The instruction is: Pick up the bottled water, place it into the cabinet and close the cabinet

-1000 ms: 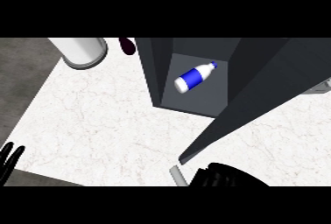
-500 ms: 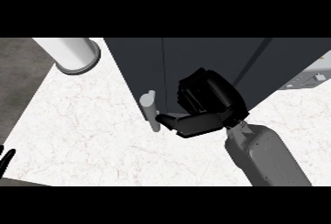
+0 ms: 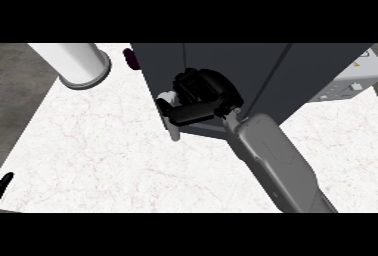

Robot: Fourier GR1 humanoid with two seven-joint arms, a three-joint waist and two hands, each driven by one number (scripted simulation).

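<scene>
The dark grey cabinet (image 3: 221, 65) stands at the back of the white marble counter (image 3: 111, 160), and its door front faces me, swung to against the body. My right hand (image 3: 203, 97) lies on the door just beside the pale grey handle (image 3: 171, 120), fingers relaxed against the panel and thumb stretched toward the handle. Its grey forearm (image 3: 277, 160) runs up from the lower right. The bottled water is hidden from view. At the lower left edge only a straight fingertip of my left hand (image 3: 6, 181) shows, resting.
A white cylinder (image 3: 75, 62) stands at the back left. A small dark purple object (image 3: 131, 58) peeks out behind the cabinet's left corner. A light grey appliance (image 3: 343, 85) sits at the right edge.
The door, wide open with the blue-labelled bottle lying inside a second ago, has swung to and hides the bottle. My right hand moved up from the bottom edge and pushed it further back.
</scene>
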